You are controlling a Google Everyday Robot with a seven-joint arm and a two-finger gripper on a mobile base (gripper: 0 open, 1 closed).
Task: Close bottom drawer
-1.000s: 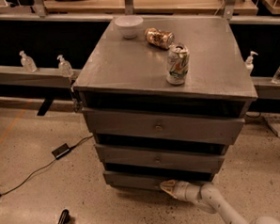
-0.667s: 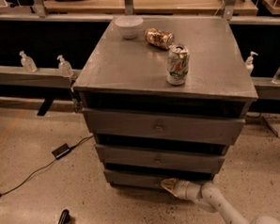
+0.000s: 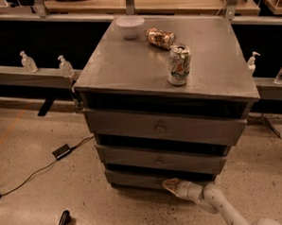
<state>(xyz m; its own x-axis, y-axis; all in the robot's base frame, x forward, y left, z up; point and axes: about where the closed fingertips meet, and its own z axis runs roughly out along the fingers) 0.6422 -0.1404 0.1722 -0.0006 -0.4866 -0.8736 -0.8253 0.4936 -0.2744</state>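
The grey cabinet (image 3: 129, 72) has three drawers. The bottom drawer (image 3: 132, 179) is the lowest, narrowest grey front, near the floor; its centre knob shows just left of my gripper's tip. My gripper (image 3: 167, 185) is at the end of the white arm (image 3: 217, 202) that comes in from the lower right. It rests against the middle of the bottom drawer's front. The middle drawer (image 3: 158, 159) and the top drawer (image 3: 160, 127) sit above it, each with a small knob.
On the cabinet top stand a white bowl (image 3: 130, 26), a can lying on its side (image 3: 160, 38) and an upright can (image 3: 178, 64). A black power adapter with a cable (image 3: 61, 150) lies on the floor at left. A black handle (image 3: 61, 224) shows at bottom left.
The gripper has stayed at the bottom drawer's front, edging slightly to the right. The drawer front looks much the same.
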